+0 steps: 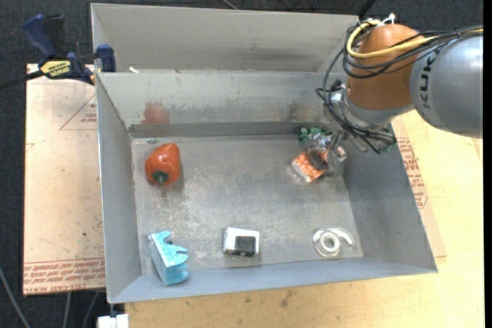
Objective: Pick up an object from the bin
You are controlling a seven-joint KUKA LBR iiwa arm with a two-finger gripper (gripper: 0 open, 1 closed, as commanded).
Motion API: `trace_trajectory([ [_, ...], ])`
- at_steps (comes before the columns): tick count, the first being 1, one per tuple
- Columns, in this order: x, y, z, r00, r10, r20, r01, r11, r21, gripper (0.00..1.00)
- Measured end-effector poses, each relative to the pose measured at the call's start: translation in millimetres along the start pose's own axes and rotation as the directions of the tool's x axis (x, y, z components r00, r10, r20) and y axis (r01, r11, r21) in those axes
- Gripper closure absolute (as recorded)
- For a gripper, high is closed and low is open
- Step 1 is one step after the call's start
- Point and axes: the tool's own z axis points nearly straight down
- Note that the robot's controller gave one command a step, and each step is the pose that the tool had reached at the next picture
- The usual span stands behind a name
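Note:
My gripper [333, 147] is low at the back right of the bin, below the orange wrist cover. Its tip meets the upper right edge of a crinkly orange-and-clear packet [307, 167] lying on the bin floor. A small green-and-white item [308, 134] sits just behind the packet, close to the gripper's left side. Whether the packet is gripped is hidden by the gripper's body.
A red pepper-shaped toy [162, 164] lies at the left. Along the front edge are a light blue plastic piece [168, 257], a small white-and-black box [241, 242] and a white tape ring [331, 243]. The arm comes in over the right wall.

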Motion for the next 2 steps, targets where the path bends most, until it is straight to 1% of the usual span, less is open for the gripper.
trace_trajectory([
  [1, 0.0, 0.0, 0.0, 1.000, 0.000, 0.000, 0.000, 1.000, 0.000, 1.00],
  [2, 4.3, 4.0, -14.0, 0.984, -0.179, -0.001, 0.179, 0.984, 0.000, 1.00],
])
